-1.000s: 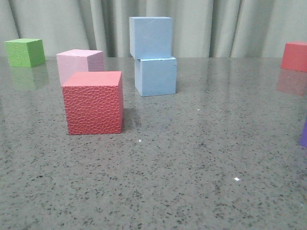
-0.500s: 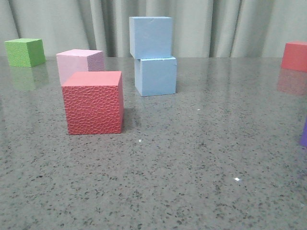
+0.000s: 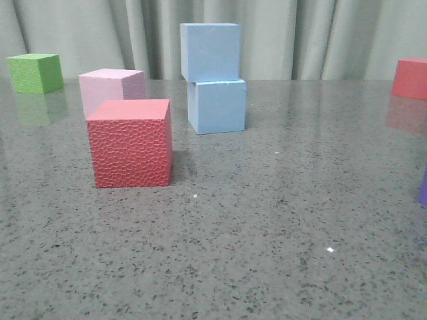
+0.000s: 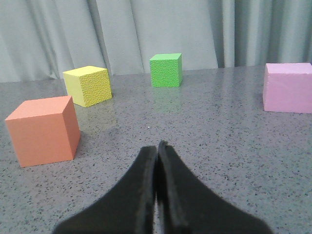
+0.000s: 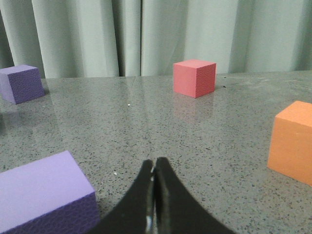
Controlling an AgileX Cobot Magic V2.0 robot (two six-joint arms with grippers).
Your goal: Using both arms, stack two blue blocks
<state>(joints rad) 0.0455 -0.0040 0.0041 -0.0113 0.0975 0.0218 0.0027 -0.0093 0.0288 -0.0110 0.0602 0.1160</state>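
Observation:
In the front view two pale blue blocks stand stacked at the back middle of the table. The upper blue block (image 3: 209, 52) rests on the lower blue block (image 3: 216, 106), shifted slightly left. Neither gripper shows in the front view. My left gripper (image 4: 157, 146) is shut and empty, low over bare table. My right gripper (image 5: 154, 162) is shut and empty, also low over the table. The blue blocks do not show in either wrist view.
The front view shows a red textured cube (image 3: 131, 143), a pink cube (image 3: 110, 87), a green cube (image 3: 35, 72), a red cube (image 3: 411, 77) and a purple edge (image 3: 423, 187). The left wrist view shows orange (image 4: 43, 129), yellow (image 4: 87, 85), green (image 4: 166, 70) and pink (image 4: 288, 87) cubes. The right wrist view shows purple cubes (image 5: 41, 197) (image 5: 20, 83), a red cube (image 5: 194, 77) and an orange one (image 5: 292, 141).

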